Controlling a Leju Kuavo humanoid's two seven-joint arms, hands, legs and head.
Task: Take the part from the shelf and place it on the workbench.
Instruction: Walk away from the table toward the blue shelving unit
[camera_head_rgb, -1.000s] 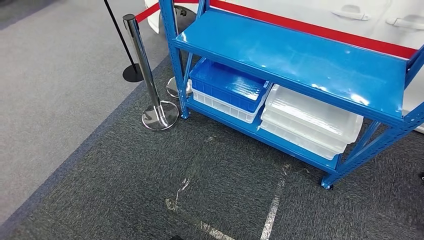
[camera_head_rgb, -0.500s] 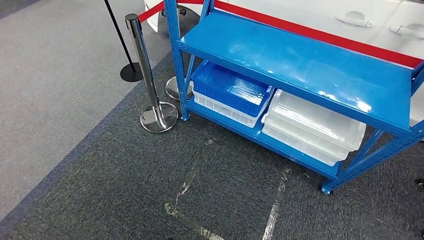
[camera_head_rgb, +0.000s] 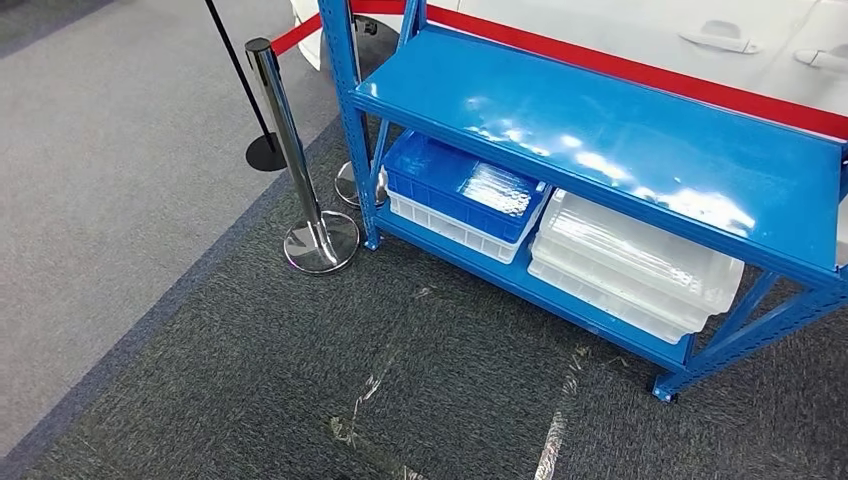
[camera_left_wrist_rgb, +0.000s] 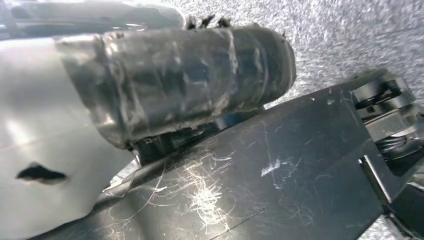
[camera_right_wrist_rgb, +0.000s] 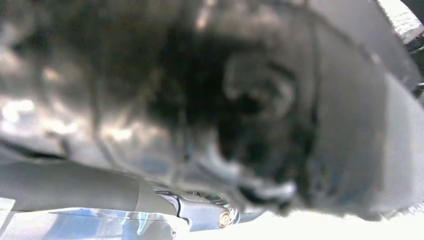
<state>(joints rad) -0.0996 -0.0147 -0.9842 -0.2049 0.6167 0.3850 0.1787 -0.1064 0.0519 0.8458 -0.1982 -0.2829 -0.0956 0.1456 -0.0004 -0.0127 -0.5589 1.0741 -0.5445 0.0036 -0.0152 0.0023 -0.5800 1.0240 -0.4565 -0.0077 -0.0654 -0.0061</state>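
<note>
Over the last second the whole head view has shifted a little, so it is the camera that moved, not the things. The blue shelf (camera_head_rgb: 600, 140) now sits slightly lower and fuller in the picture. The blue bin (camera_head_rgb: 460, 185), the clear bins (camera_head_rgb: 630, 260) and the chrome post (camera_head_rgb: 300, 170) keep their places relative to one another.

For the task, this suggests the robot is stepping or turning close to the shelf, which stands just ahead on dark carpet (camera_head_rgb: 300, 400). The shelf's upper board is bare and glossy. The lower level carries the blue bin stacked on a white one, with the clear bins just beside it. I cannot tell where the part is; it may lie in a bin. The scene would fit a robot coming to fetch the part, not one already carrying it.

In the left wrist view, the left hand (camera_left_wrist_rgb: 175, 80) is a grey, tape-wrapped bulk above the carpet, apparently hanging low. Whether it grips anything cannot be told. The right hand (camera_right_wrist_rgb: 200, 100) is a close dark blur, possibly near something blue, and its hold is likewise unclear.
</note>
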